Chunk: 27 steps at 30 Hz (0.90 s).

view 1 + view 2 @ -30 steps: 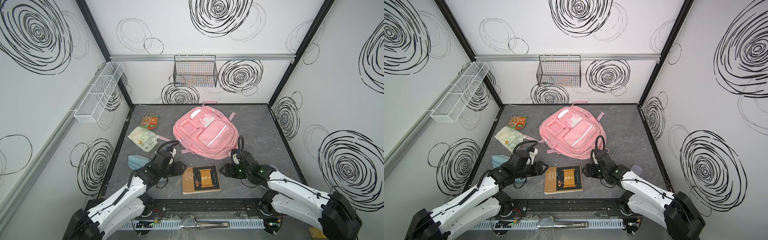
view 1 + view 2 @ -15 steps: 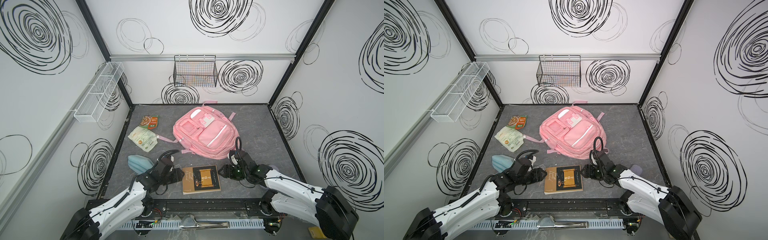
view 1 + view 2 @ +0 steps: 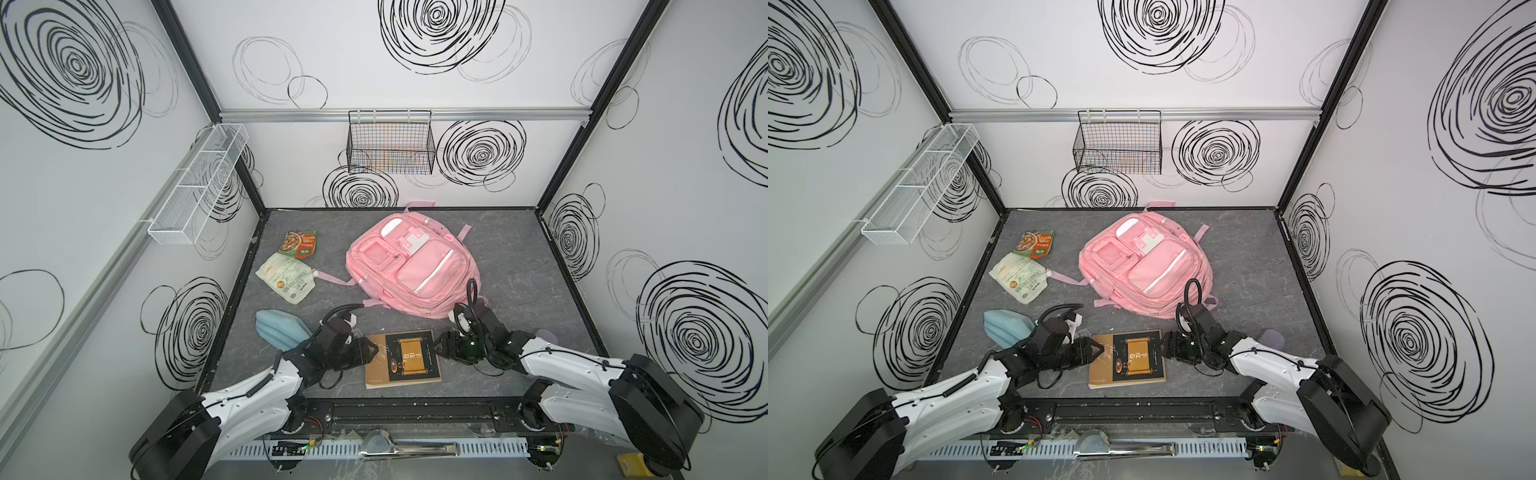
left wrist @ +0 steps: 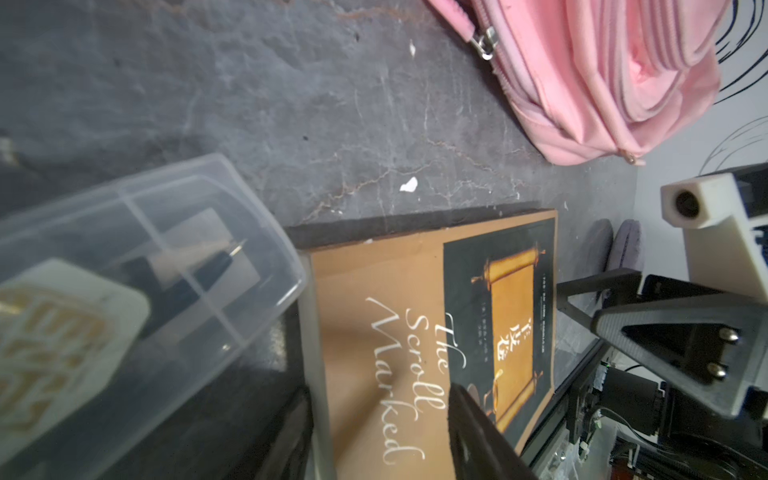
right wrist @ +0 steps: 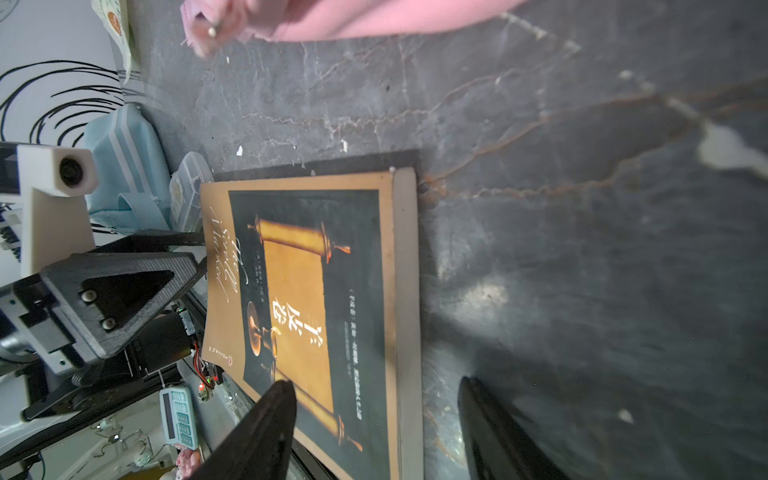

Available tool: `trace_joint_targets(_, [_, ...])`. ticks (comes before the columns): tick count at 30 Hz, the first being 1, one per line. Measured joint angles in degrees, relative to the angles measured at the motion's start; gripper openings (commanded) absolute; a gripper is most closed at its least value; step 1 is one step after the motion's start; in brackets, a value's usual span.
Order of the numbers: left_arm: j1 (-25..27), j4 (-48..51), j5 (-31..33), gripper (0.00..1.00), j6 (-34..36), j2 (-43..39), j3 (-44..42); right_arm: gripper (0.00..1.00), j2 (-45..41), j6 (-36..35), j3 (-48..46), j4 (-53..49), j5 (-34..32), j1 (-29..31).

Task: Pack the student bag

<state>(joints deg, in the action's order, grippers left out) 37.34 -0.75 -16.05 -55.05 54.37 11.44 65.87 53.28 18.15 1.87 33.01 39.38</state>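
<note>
One clear plastic box [image 4: 145, 249] holds a pen [image 4: 216, 257]; large pink fabric backpack [image 3: 411, 266] lies on the grey table [image 3: 519, 291]; left gripper [image 3: 372, 348] and right gripper [image 3: 436, 347], jaws parted, have neared the brown book [image 3: 401, 361].

Left tool [image 3: 375, 348] and right tool [image 3: 435, 347] hang low, facing each other, jaws apart.

I see the grey tabletop [image 3: 519, 257] carrying the student bag [image 3: 411, 266], a book [image 3: 401, 359], an orange pouch [image 3: 300, 244], a white pouch [image 3: 286, 278], a blue case [image 3: 278, 332] and, I think, something lilac [image 3: 1272, 338].
</note>
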Motion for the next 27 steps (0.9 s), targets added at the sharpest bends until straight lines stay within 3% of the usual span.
trace_joint_targets(12, [0.15, -2.71, -0.59, 0.56, -1.2, 0.37, -0.94, 0.59, -1.09, 8.17, -3.45, 9.64, 3.85, -0.04])
trace_joint_targets(20, [0.15, -4.44, -0.44, 0.56, -1.44, 0.2, -1.84, 0.44, -5.4, 12.74, -7.69, 18.38, 7.32, -0.68])
trace_joint_targets(27, [0.15, -5.46, -0.46, 0.56, -1.64, 0.11, -2.34, 0.38, -2.21, 14.38, -10.49, 22.69, 8.94, -1.44])
